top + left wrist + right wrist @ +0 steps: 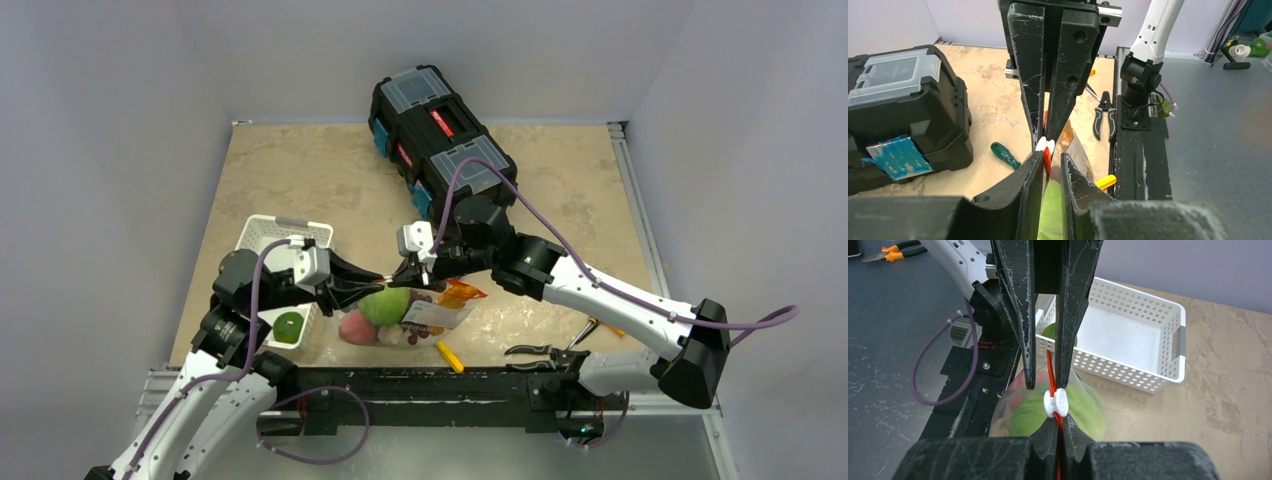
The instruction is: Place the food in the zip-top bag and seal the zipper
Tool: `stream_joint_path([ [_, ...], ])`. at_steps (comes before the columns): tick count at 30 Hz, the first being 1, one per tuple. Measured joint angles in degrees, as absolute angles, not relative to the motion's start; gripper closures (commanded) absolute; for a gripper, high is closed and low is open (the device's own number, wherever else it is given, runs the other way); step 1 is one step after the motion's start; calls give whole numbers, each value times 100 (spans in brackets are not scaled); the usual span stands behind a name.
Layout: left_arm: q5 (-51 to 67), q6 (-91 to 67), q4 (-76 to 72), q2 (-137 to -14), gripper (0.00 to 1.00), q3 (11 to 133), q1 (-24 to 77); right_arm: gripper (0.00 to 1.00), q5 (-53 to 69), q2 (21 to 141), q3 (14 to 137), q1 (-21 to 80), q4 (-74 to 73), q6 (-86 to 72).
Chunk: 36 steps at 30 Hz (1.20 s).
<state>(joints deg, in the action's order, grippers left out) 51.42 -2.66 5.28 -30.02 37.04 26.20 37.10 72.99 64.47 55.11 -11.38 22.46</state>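
Both grippers meet over the zip-top bag (440, 312), which sits near the front edge of the tan table (300, 170), between the two arm bases. Your right gripper (1058, 422) is pinched closed on the orange-red zipper (1049, 367), its tips pressed right against the small white tab (1055, 403). Your left gripper (1052, 162) faces it from the other side of the tab – its fingers stand slightly parted, with the strip running between them. Through the clear film you can see the pale green cabbage (385, 305). The pink peach (354, 327) lies just beside the cabbage, though you cannot tell whether it is inside the bag. One green round fruit (288, 327) sits in the white slotted basket (1148, 382) to your left. Black pliers (1104, 117) and a green-handled screwdriver (1005, 155) lie on the table – the black toolbox (440, 130) stands at the far side.
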Motion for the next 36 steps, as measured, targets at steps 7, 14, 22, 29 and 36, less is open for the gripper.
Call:
stream_joint_path([
  [7, 5039, -279, 554, -3004, 100, 3704, 2620, 100, 3728, 7299, 6447, 5511, -1151, 2259],
  [14, 4580, -287, 681, -3017, 100, 3723, 2622, 48, 3704, 7321, 6469, 5511, -1127, 2112],
  [22, 3972, -440, 886, -3107, 100, 3699, 2622, 49, 3691, 7321, 6490, 5511, -701, 1857],
  [29, 3861, -552, 690, -2749, 100, 3420, 2626, 71, 3712, 7548, 6674, 5507, -639, 1776],
  [36, 3830, -552, 661, -2681, 100, 3382, 2626, 72, 3701, 7673, 6744, 5507, -670, 1785],
])
